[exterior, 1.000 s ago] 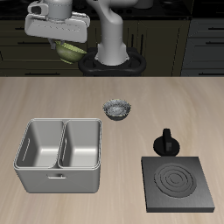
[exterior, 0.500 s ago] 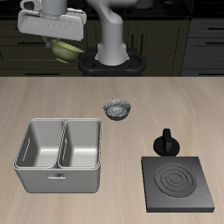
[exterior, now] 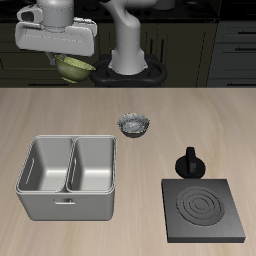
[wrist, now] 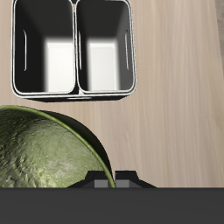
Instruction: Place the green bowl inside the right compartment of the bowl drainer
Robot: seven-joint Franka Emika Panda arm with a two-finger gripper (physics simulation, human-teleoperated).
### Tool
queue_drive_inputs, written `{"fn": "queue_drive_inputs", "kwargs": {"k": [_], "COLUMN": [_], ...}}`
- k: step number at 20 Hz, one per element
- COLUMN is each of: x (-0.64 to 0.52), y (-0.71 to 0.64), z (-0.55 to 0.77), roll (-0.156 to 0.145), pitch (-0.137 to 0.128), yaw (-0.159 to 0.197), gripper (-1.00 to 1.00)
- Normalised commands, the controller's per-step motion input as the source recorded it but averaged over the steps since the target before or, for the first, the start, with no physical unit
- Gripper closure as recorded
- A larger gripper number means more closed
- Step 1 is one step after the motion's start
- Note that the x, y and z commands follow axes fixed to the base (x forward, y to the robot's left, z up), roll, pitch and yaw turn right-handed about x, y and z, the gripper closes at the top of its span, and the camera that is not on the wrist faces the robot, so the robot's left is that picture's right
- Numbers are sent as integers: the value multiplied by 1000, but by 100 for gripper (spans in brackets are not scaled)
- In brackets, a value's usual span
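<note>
Wide bare tabletop (exterior: 60, 115) lies all around the bowl drainer (exterior: 68, 178), both wells open, and we've got our gripper (exterior: 62, 45) clamped on the green bowl (exterior: 74, 68) high above the table's back edge; since a moment ago it has drifted sideways and slightly lower toward the drainer's side

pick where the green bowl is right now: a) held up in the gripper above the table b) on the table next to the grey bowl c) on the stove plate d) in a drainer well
a: the green bowl hangs under the gripper well above the table, and both wells of the drainer show bare.
</note>
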Motion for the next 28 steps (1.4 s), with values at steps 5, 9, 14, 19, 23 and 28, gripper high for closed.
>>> {"fn": "queue_drive_inputs", "kwargs": {"k": [5, 9, 14, 19, 23, 28], "x": [456, 318, 337, 272, 268, 255], "y": [-228, -87, -15, 26, 51, 80], "z": [-112, 26, 73, -42, -137, -113], "roll": [-14, 35, 55, 44, 28, 40], "pitch": [25, 0, -14, 13, 37, 19], "yaw": [-9, -10, 33, 10, -20, 2], "gripper": [100, 100, 100, 100, 100, 100]}}
